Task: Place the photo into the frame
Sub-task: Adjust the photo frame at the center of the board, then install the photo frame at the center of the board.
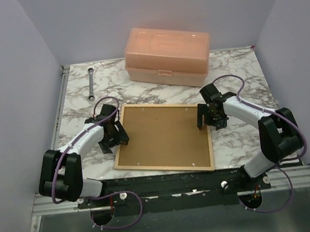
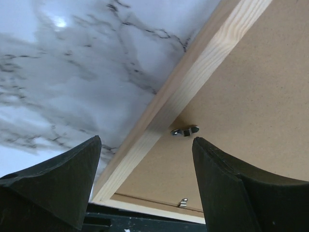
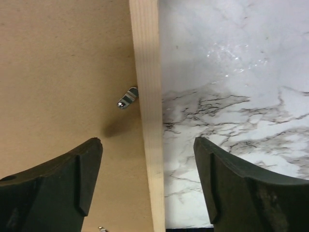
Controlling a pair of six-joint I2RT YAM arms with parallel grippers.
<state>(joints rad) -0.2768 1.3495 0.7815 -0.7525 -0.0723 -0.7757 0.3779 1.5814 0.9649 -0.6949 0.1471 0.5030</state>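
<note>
1. The marble table [image 1: 238, 69] fills most of the top view. The frame [image 1: 163, 169] lies flat at its centre, back side up, just ahead of my two bases.
2. The brown backing panel [image 1: 165, 134] sits inside the frame's pine moulding and covers the whole opening. I see the photo in no view. It may lie under the panel, but I cannot tell.
3. The peach plastic box [image 1: 167, 55] stands closed in the upper middle, apart from the frame's far edge.
4. My left gripper [image 2: 146, 139] hangs over the frame's left rail, at centre left in the top view. Its fingers are spread and hold nothing. One finger is over marble, the other over the panel.
5. My right gripper [image 3: 148, 139] mirrors it on the right rail, near the frame's upper right corner. It is likewise spread and empty, and the moulding runs between its fingers.
6. A wrench [image 1: 91, 85] lies in the upper left, well away from the work.
7. A small metal clip [image 2: 185, 131] sits on the panel beside the left rail, and another clip [image 3: 127, 97] pokes out from the right rail over the panel.
8. I judge the step in hand to be work on these clips, either freeing the panel or locking it down. The next move calls for lowering one fingertip onto a clip and swivelling it, pressing lightly so the frame does not slide on the marble.
</note>
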